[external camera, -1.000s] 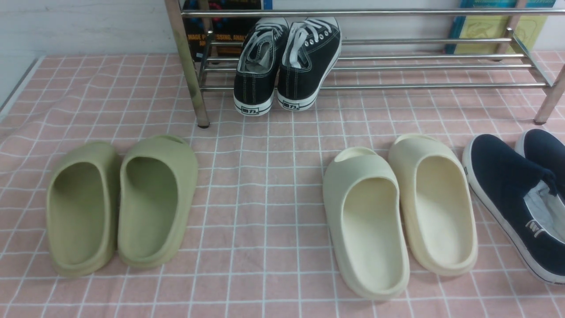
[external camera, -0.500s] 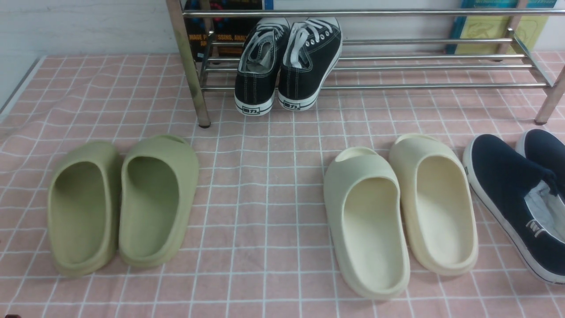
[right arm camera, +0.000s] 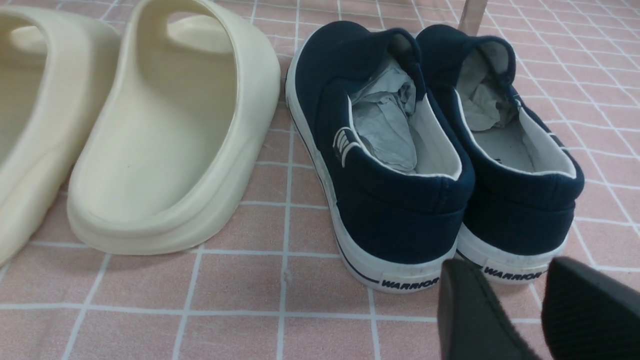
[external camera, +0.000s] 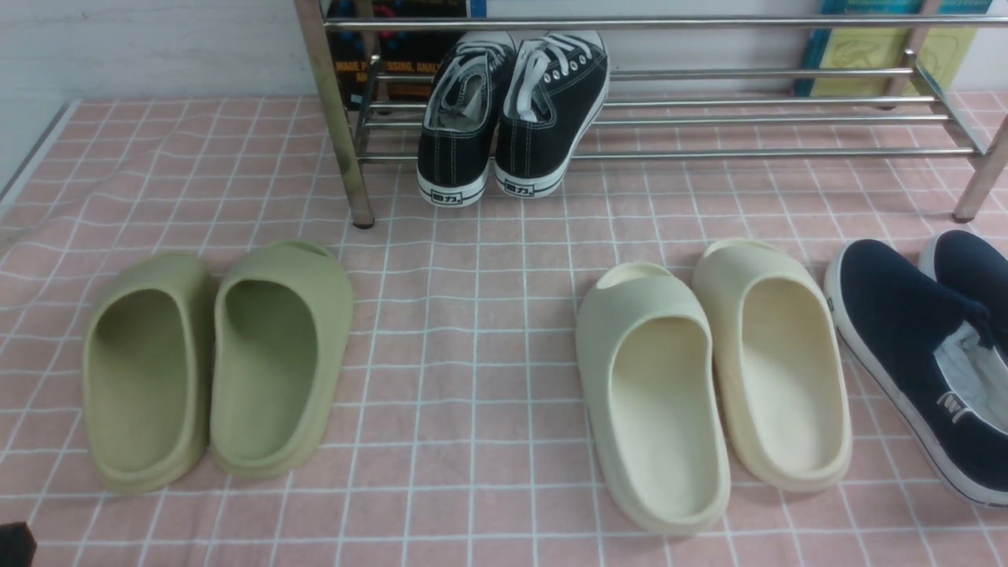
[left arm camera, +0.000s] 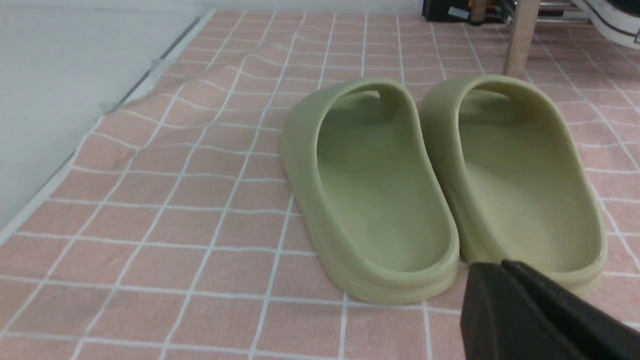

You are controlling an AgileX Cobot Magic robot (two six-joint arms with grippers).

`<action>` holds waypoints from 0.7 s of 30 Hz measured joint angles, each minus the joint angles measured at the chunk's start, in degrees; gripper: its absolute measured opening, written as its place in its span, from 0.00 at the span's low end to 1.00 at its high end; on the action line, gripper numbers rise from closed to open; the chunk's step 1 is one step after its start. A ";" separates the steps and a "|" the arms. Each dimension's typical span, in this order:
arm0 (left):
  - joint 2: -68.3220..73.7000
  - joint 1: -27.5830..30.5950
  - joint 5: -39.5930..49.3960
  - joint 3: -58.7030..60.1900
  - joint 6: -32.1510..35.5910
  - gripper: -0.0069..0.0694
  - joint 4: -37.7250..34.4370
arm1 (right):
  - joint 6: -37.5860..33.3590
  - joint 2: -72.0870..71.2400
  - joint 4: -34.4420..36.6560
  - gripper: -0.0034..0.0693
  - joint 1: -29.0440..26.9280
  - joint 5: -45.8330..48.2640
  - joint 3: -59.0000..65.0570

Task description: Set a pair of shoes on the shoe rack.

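Clock positions read off the front view. Biggest first: cloth (external camera: 441, 354), pink with white grid, creased on the 9 to 10 side, under everything on the floor. Rack (external camera: 709, 21) next, shiny metal tube, runs 11 to 2, standing on the cloth, upper part cut by the frame edge. Cream slippers (external camera: 661, 425) at 4, side by side, foot openings facing the camera, the one nearer 3 sitting a bit farther back. Green slippers (external camera: 150, 378) between 8 and 9, also paired, openings the same way, flat on the cloth. Navy shoes (external camera: 906, 291) between 3 and 4, just beside the cream ones, partly cropped; right wrist view has both, WARRIOR on the heels, crumpled paper inside. Sneakers (external camera: 453, 161), black with white laces, at 12: both on the rack's lower bars, toes away, heels out past the front bar toward the camera, side by side, nearer the rack's 11 end. Dark book (external camera: 346, 79) at 11 behind the rack; yellow book (external camera: 866, 47) with a blue spine at 2, also behind it. Left gripper (left arm camera: 500, 270) closed, nothing in it, near the green slippers; its tip also pokes in at 8. Right gripper (right arm camera: 505, 272) open, fingers apart, nothing gripped, near the navy heels.
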 joint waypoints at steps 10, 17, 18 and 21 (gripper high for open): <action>0.00 -2.09 4.77 -0.16 -0.21 0.12 0.42 | 0.00 0.00 0.00 0.37 0.00 0.15 0.00; 0.00 -3.07 4.83 -0.16 -0.14 0.12 0.44 | 0.00 0.00 0.00 0.37 0.00 0.15 0.00; 0.00 -3.07 4.83 -0.16 -0.07 0.12 0.44 | 0.00 0.00 0.00 0.37 0.00 0.15 0.00; 0.00 -3.07 4.83 -0.16 -0.07 0.12 0.44 | 0.00 0.00 0.00 0.37 0.00 0.15 0.00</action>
